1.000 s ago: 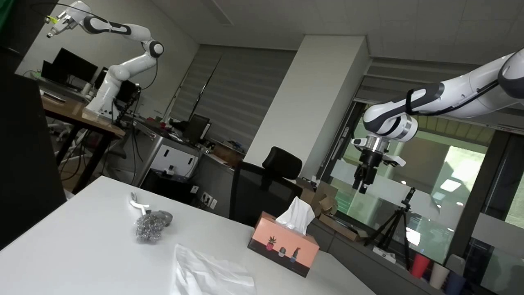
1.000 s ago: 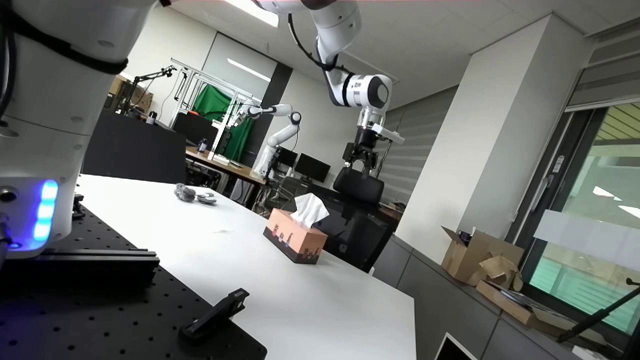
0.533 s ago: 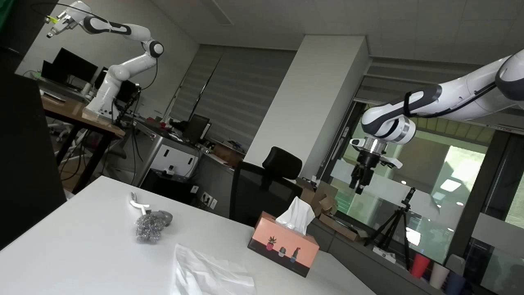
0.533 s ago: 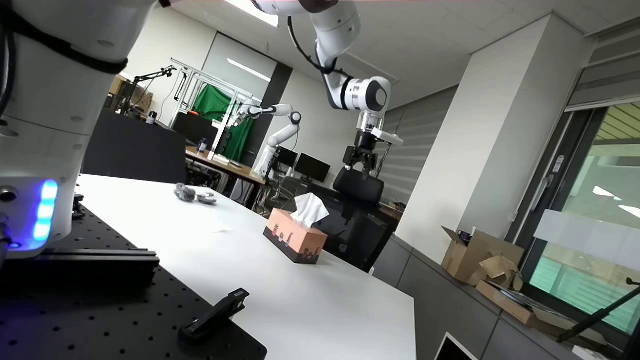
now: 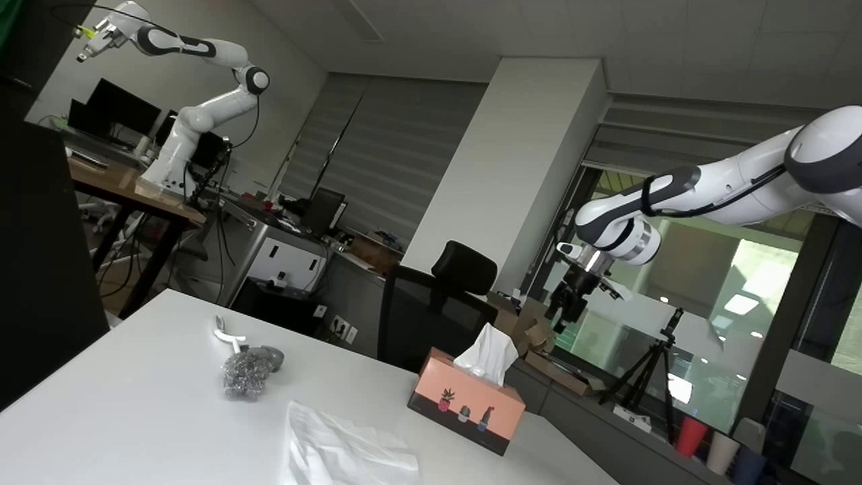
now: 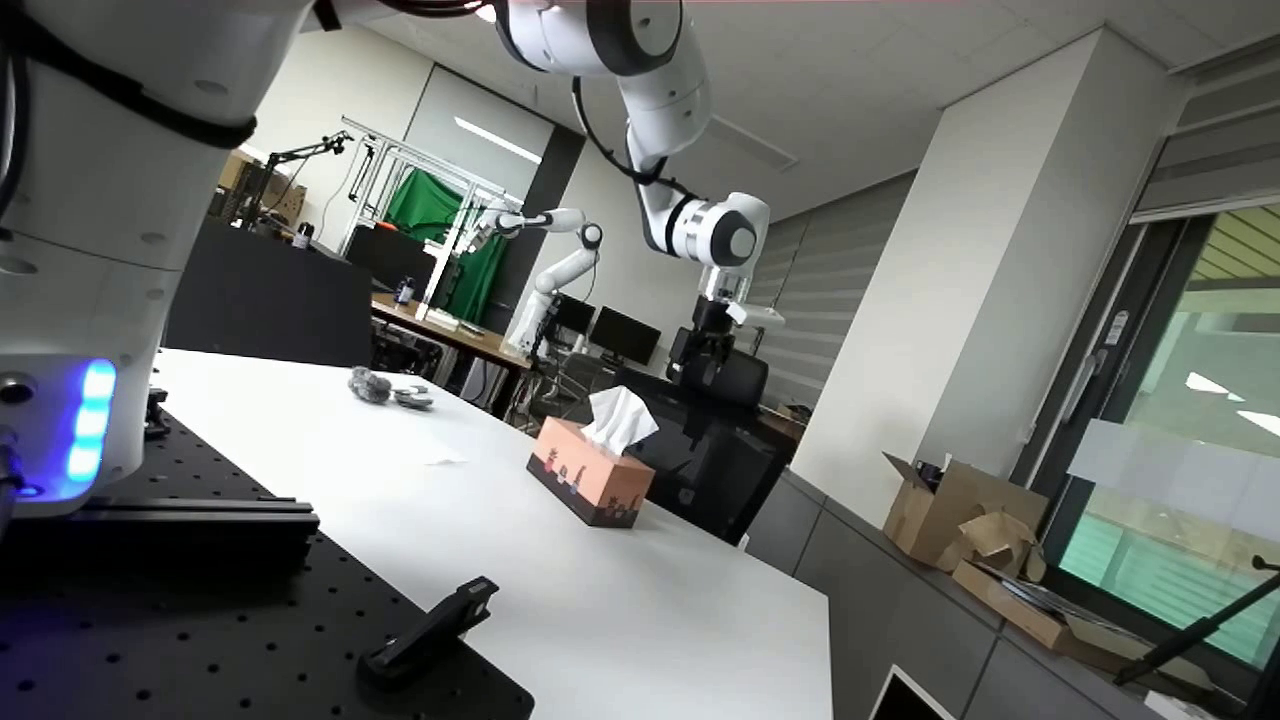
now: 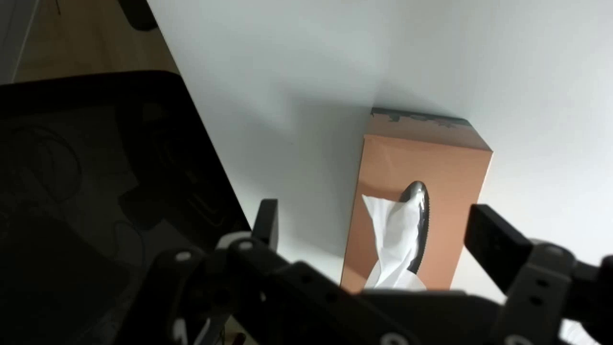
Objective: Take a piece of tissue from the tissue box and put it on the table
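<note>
The orange tissue box (image 5: 465,397) stands on the white table (image 5: 148,411), and a white tissue (image 5: 488,353) sticks up from its slot. Both exterior views show the box (image 6: 575,470) and this tissue (image 6: 618,418). My gripper (image 5: 556,322) is in the air above the box, tilted, apart from it. In the wrist view my gripper (image 7: 378,231) is open with nothing between its fingers; the tissue (image 7: 397,235) and box top (image 7: 448,206) show beyond the gap. The tissue's lower part is hidden by the gripper body. Another white tissue (image 5: 347,451) lies flat on the table.
A grey fuzzy clump with a handled thing (image 5: 246,374) lies on the table. A black office chair (image 5: 431,303) stands close behind the table edge, also in the wrist view (image 7: 86,201). A black clamp (image 6: 430,635) sits at the table's near edge.
My gripper has moved down and to the left in both exterior views, and it has tilted. The box and both tissues have not moved.
</note>
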Controlling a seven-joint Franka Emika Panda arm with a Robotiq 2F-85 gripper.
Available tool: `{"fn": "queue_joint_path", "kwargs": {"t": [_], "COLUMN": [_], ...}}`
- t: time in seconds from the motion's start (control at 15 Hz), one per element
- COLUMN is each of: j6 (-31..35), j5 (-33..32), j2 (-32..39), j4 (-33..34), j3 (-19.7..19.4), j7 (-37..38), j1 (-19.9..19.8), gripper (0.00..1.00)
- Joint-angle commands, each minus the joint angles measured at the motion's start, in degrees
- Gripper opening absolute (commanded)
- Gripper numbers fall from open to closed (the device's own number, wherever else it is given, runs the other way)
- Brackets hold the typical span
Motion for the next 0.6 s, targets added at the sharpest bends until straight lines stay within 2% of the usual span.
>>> {"fn": "queue_joint_path", "kwargs": {"t": [0.0, 0.27, 0.53], "j6": [-2.4, -4.9, -7.4], "j5": [4.1, 7.8, 8.7], "j2": [5.9, 10.4, 13.7], "j4": [7.4, 12.0, 15.7], "j3": [3.4, 5.7, 6.3], "j7": [-5.0, -8.1, -9.0], "j1": [-1.1, -0.8, 0.1], "gripper": [1.00, 1.00, 1.00]}}
